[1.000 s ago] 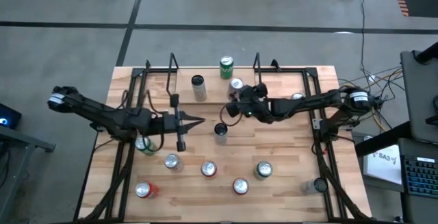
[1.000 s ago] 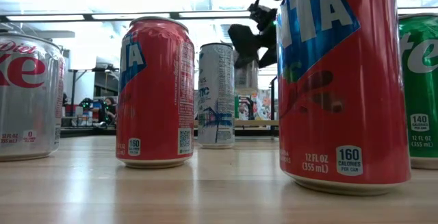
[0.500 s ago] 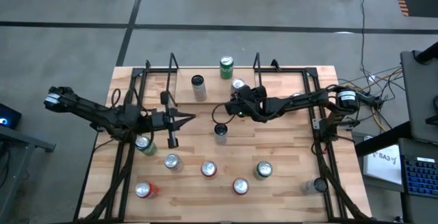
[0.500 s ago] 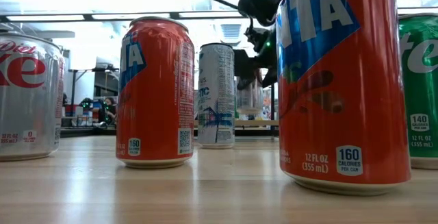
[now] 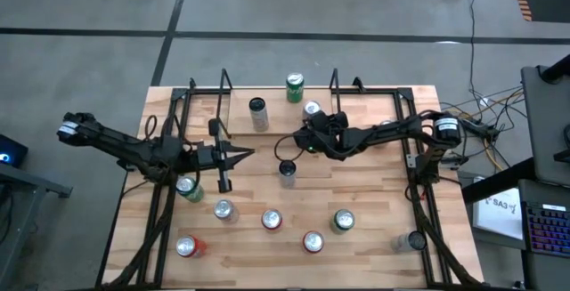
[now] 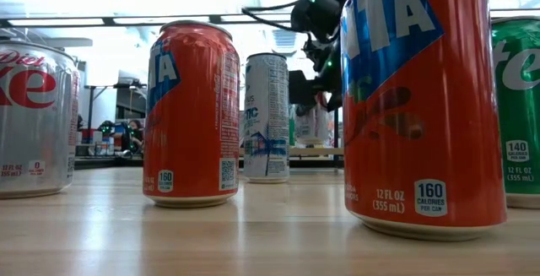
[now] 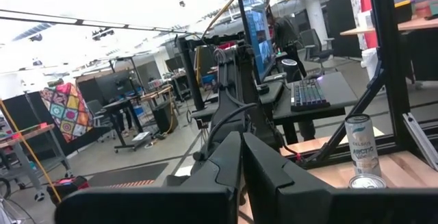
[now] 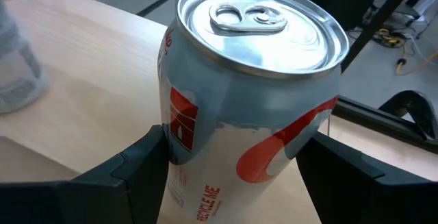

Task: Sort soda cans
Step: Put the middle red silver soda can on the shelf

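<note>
Since a second ago my right pincer [image 5: 311, 124] has lowered over nearly the same spot and now straddles a silver-and-red can [image 5: 311, 109]; the left arm has drawn back slightly toward nine o'clock. From the right wrist I see both dark fingers [image 8: 130, 166] on either side of that silver-and-red can [image 8: 250, 101], so I read the right pincer as not yet grasping it, the can upright with its silver top showing. My left pincer [image 5: 245, 155] rests clenched on nothing at about nine o'clock of centre, its fingers [image 7: 236, 162] closed together.

On the wooden surface [image 5: 374, 255] I count the remaining soda cans as follows: a green can [image 5: 294, 87] at twelve o'clock by the far edge; a dark can [image 5: 258, 113] at eleven o'clock; a dark-topped can [image 5: 287, 172] near the centre; a green can [image 5: 187, 187] at eight o'clock beneath the left arm; a silver can [image 5: 223, 209], a red can [image 5: 271, 220], a red can [image 5: 313, 241] and a green can [image 5: 343, 222] along six o'clock; a red can [image 5: 189, 247] at seven o'clock; a pale can [image 5: 412, 241] at four o'clock. All stand upright, well apart.
</note>
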